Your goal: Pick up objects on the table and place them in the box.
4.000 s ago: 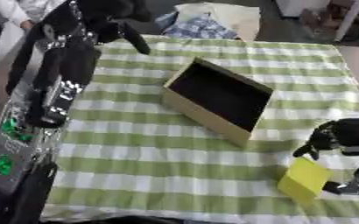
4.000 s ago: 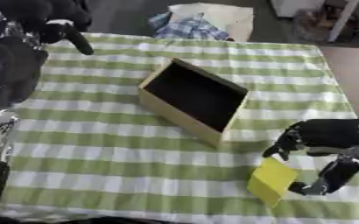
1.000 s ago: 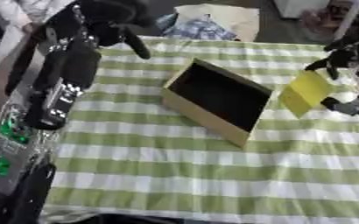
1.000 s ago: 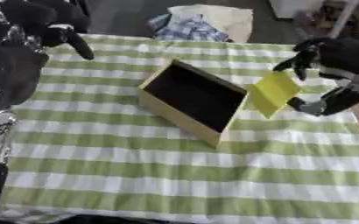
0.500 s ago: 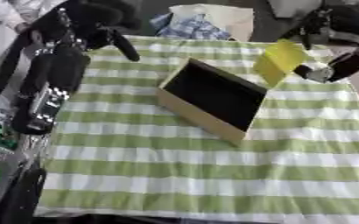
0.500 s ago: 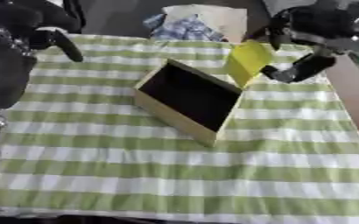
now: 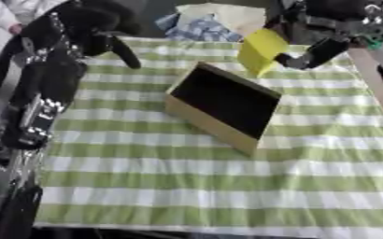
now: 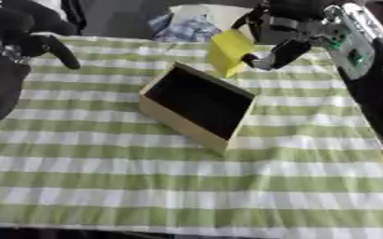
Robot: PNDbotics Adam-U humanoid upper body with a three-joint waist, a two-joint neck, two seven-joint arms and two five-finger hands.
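Note:
A chunky yellow object [image 7: 260, 50] hangs tilted in the air above the far edge of the open cardboard box [image 7: 224, 105]. My right hand [image 7: 315, 33] is shut on it, thumb below and fingers above, reaching in from the upper right. The box lies askew in the middle of the green-and-white checked cloth [image 7: 203, 177], its dark inside showing nothing. My left hand [image 7: 105, 31] is raised at the upper left, away from the box, its dark fingers curled and holding nothing.
A heap of pale and blue checked fabric [image 7: 204, 19] lies at the far edge of the table. My left arm [image 7: 39, 98] fills the left side. The cloth's near half shows only stripes.
My right hand has carried the yellow object from the table's right side up and leftward, to above the box's far edge. The camera view has also shifted.

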